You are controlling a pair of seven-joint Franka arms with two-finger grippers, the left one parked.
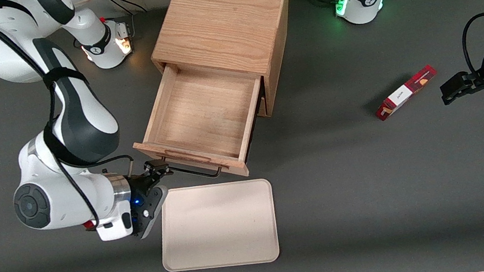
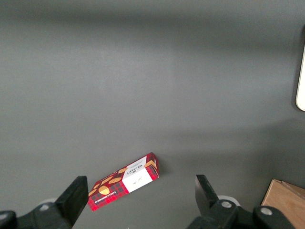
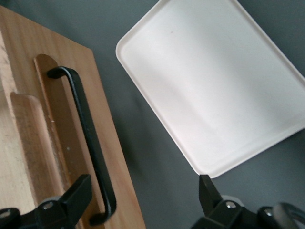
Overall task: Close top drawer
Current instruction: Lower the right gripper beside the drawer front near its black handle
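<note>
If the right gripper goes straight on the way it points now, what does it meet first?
Probably the black handle of the top drawer: the open gripper sits at the handle's end, one finger over the drawer front. Depth is unclear, so it might meet the table instead.

Front view looks steeply down on the whole table; right wrist view (close) shares its tray (image 1: pixel 218 226).

**Readable text: one box only**

The red tartan box (image 2: pixel 125 181), lying on the table toward the parked arm's end, well apart from the wooden cabinet (image 1: pixel 226 28), carries a white label. In the left wrist view its top line looks like "WALKERS", with a script line beneath too small to read. Nothing else bears readable text.
</note>
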